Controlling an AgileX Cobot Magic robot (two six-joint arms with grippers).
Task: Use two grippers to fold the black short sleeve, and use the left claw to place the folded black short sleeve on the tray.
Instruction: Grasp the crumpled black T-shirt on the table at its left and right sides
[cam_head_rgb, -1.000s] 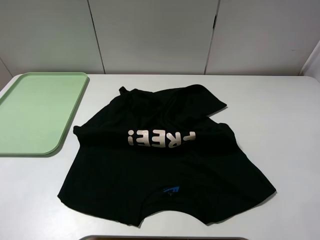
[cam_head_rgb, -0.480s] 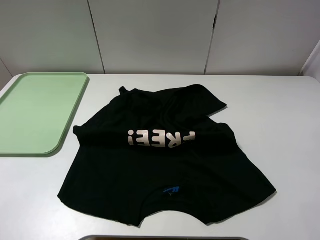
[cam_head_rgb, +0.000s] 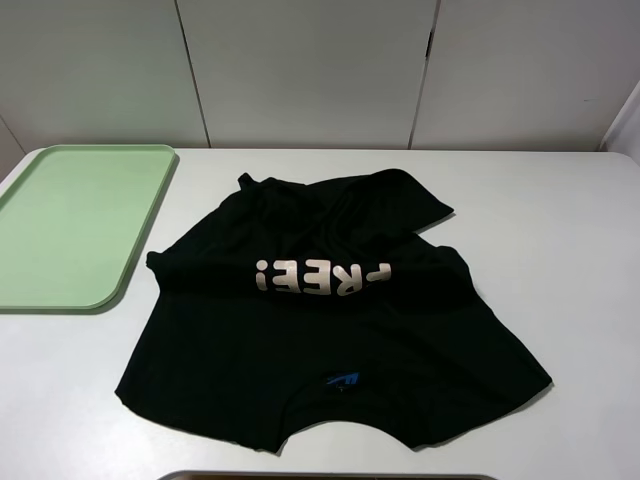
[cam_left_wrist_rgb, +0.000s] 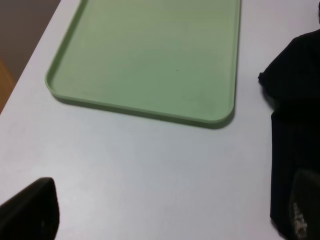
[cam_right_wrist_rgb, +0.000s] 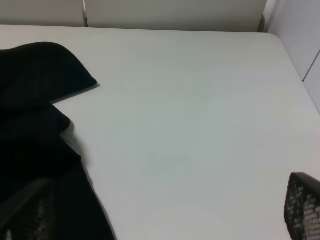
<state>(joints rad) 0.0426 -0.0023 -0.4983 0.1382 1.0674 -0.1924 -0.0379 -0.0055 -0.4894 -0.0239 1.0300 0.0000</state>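
Table (cam_head_rgb: 580, 250): white, and it bears everything below.

Shirt (cam_head_rgb: 330, 340): lies at the middle of the table, just right of the tray and apart from it. It is spread out but not flat. The far part is bunched and lapped over itself, and the near part is smoother. The collar is toward the near edge, so the long axis runs near to far, slightly skewed. No fold looks made yet.

Tray (cam_head_rgb: 70, 225): at the far left, with nothing on it.

Left gripper (cam_left_wrist_rgb: 167, 215): fingers spread wide, holding nothing. It hangs over the near left of the table. The tray lies beyond it and the shirt's left edge is just to its right, one fingertip overlapping the cloth in the wrist view. It is not touching the cloth.

Right gripper (cam_right_wrist_rgb: 165, 215): fingers spread wide, holding nothing. The shirt's right edge lies to its left, with bare table beyond. Neither arm appears in the high view.

Lettering (cam_head_rgb: 322, 278): reads upside down from the near side.

Label (cam_head_rgb: 341, 381): blue, at the collar.

Assessment: each gripper sits beside its own edge of the shirt, neither clearly nearer. Both would need to close inward on it.
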